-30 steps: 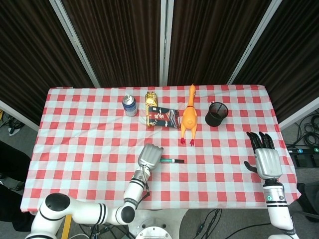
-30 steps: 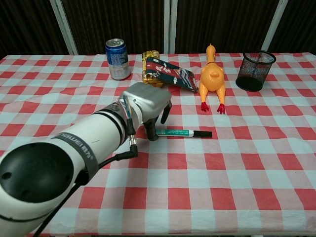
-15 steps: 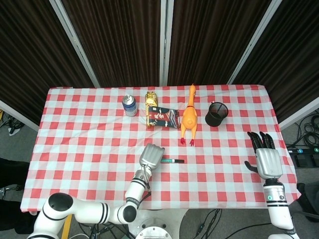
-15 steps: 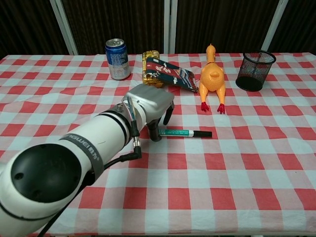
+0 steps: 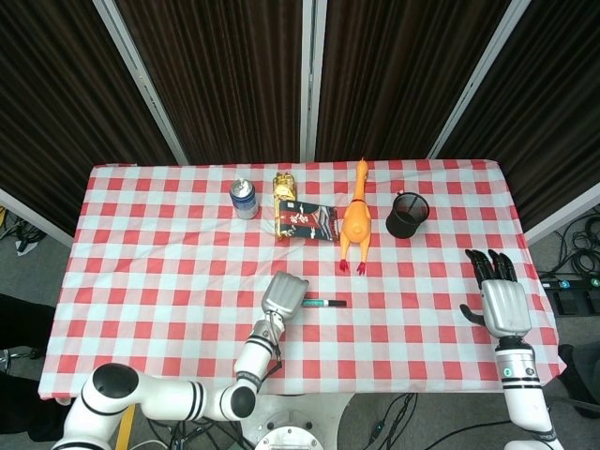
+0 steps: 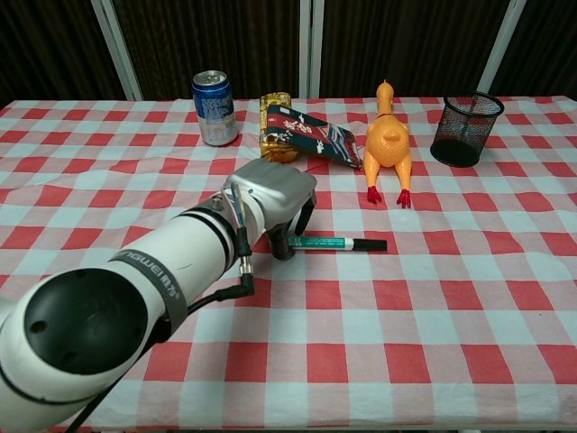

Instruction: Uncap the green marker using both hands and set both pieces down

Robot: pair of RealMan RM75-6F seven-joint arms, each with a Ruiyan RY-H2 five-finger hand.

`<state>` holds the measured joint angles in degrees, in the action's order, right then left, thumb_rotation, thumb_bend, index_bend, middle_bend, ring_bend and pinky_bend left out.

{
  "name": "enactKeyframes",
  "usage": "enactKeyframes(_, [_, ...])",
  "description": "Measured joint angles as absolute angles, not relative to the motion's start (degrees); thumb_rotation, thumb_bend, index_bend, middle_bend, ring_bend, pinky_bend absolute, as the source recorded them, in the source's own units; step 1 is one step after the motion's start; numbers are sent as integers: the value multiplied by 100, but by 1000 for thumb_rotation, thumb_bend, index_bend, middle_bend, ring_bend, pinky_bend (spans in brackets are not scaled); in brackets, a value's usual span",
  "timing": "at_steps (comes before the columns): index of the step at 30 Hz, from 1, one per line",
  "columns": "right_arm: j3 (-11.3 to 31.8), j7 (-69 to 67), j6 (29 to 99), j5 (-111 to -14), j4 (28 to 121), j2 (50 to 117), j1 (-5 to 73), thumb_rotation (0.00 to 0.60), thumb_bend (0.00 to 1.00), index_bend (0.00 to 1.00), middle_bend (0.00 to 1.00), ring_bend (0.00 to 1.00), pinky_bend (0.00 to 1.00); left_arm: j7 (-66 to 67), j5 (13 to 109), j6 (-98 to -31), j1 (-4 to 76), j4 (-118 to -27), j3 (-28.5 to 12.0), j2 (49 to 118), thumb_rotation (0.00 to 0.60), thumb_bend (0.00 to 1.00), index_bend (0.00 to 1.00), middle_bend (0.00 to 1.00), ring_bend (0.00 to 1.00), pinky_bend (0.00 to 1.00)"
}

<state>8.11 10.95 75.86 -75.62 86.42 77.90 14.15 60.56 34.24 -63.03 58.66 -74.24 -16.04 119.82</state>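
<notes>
Your left hand [image 6: 270,200] has crept rightward, fingers now arched over green marker [image 6: 336,243] barrel end, grasp unconfirmed. Marker lies capped on tablecloth [image 6: 469,298]. Right hand [image 5: 500,298] idle, fingers spread, well apart.

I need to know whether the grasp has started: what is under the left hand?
The left hand hangs over the green marker, covering its left end. Whether the fingers touch it is hidden. The checked tablecloth lies beneath.

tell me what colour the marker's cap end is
Black, on the green marker lying on the table; clearest in the chest view.
</notes>
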Motion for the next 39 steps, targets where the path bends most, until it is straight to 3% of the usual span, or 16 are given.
enactKeyframes(25, [796,1140,7661,-7661,8702,7766,1423,600,74,86,115,0,0,5654,3789,-6326,5806,-7670,-1624,11796,600,418,566,605,594,640])
enactKeyframes(32, [821,1108,7887,-8077,8670,7847,1514,600,95,200,194,0,17,5532,3929,-6397,5781,-8131,-1698,11546,600,422,567,607,595,640])
enactKeyframes(39, [814,1362,7661,-8271,8753,7892,1781,600,132,369,357,49,80,5275,4239,-6304,5844,-8370,-1798,11238,600,424,567,608,595,640])
